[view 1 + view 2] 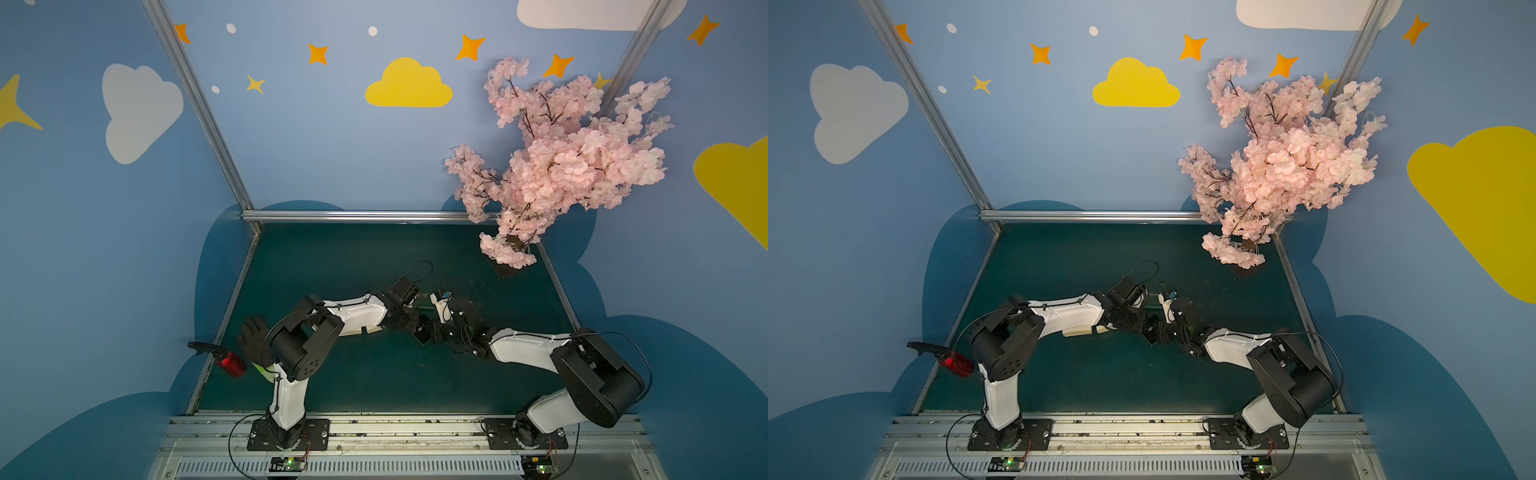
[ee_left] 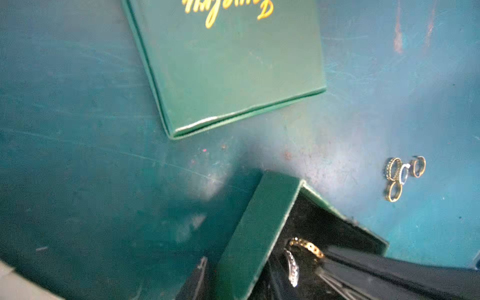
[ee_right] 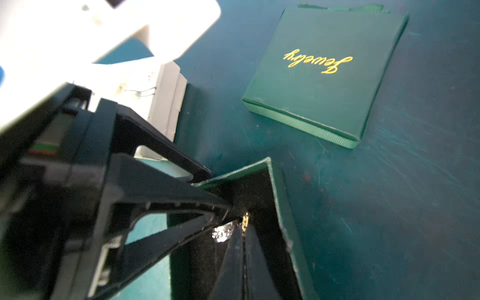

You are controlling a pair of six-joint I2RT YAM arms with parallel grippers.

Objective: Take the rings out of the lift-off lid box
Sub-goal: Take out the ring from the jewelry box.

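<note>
As seen from both wrists, counted six rings (image 2: 403, 173): four clustered on the bare tabletop (image 2: 78, 130) near its middle, beside one open box (image 2: 249, 233); two inside it. Found one lid (image 2: 233, 65) lying apart. Saw right gripper (image 3: 244, 231) closed at the gold ring (image 2: 306, 245); left gripper (image 3: 218, 191) straddling a box wall, clamped or not unclear.

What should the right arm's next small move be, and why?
Probably lift the right gripper straight up: it looks shut on the gold ring inside the box, whose wall the left gripper clamps. A silvery ring remains inside; four rings lie outside.
</note>
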